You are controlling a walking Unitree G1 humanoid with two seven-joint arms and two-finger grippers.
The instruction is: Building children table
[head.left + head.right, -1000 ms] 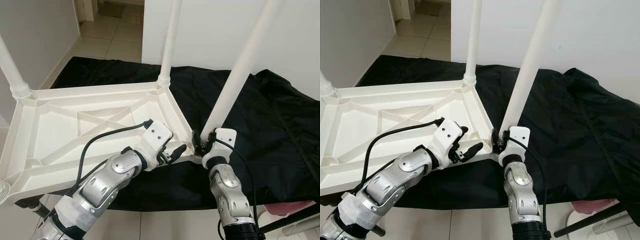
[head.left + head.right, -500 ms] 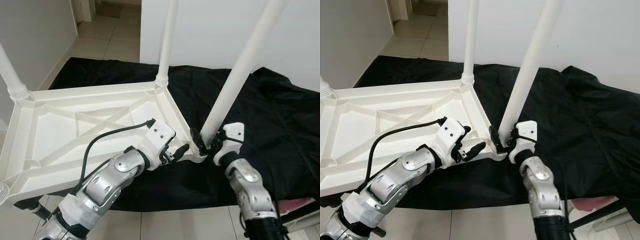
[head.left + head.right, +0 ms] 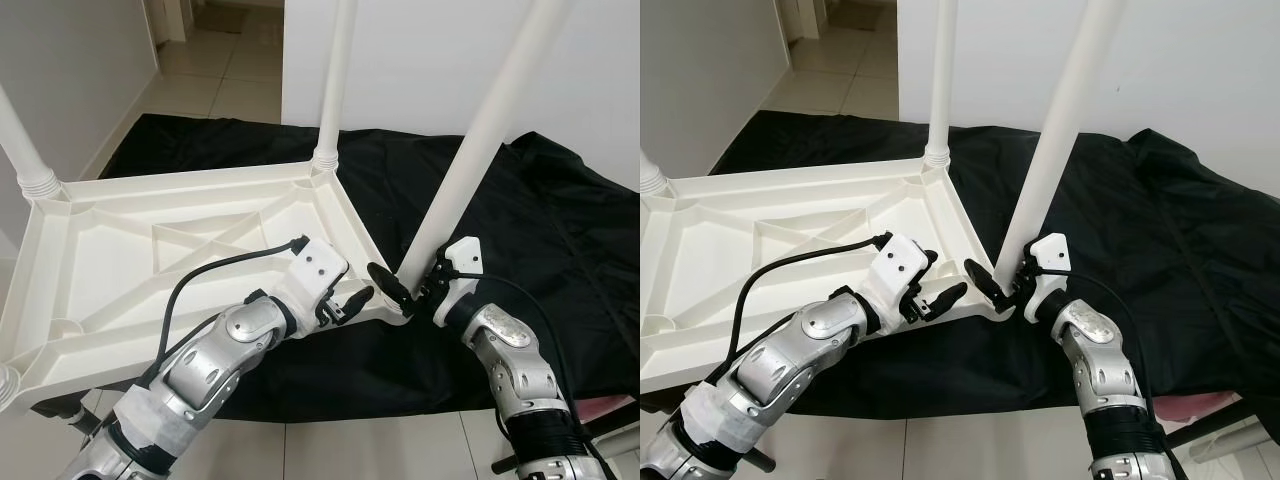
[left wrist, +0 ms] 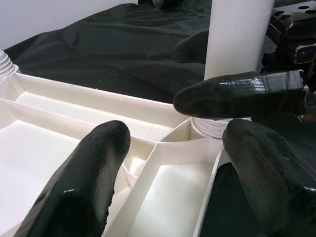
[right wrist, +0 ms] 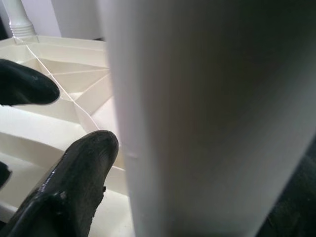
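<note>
A white plastic children's table (image 3: 110, 260) lies upside down on a black cloth, with its legs pointing up. My right gripper (image 3: 402, 282) is open around the base of the near right table leg (image 3: 470, 150), just above the corner socket. One finger (image 5: 74, 182) stands clear of the leg (image 5: 197, 123); the other is hidden behind it. My left gripper (image 3: 350, 300) is open over the table's near rim beside that corner. Its fingers (image 4: 84, 177) straddle a rib of the underside, and the leg (image 4: 237, 34) stands just beyond them.
Another leg (image 3: 335, 80) stands at the far corner and one (image 3: 20, 140) at the left corner. The black cloth (image 3: 540, 220) spreads to the right. A white wall (image 3: 420, 50) is behind, a tiled floor (image 3: 220, 80) runs to a doorway, and a pink thing (image 3: 610, 410) lies at lower right.
My right wrist has turned around the leg's base and its forearm has swung out to the right, fingers still around the leg. The left gripper has hardly moved.
</note>
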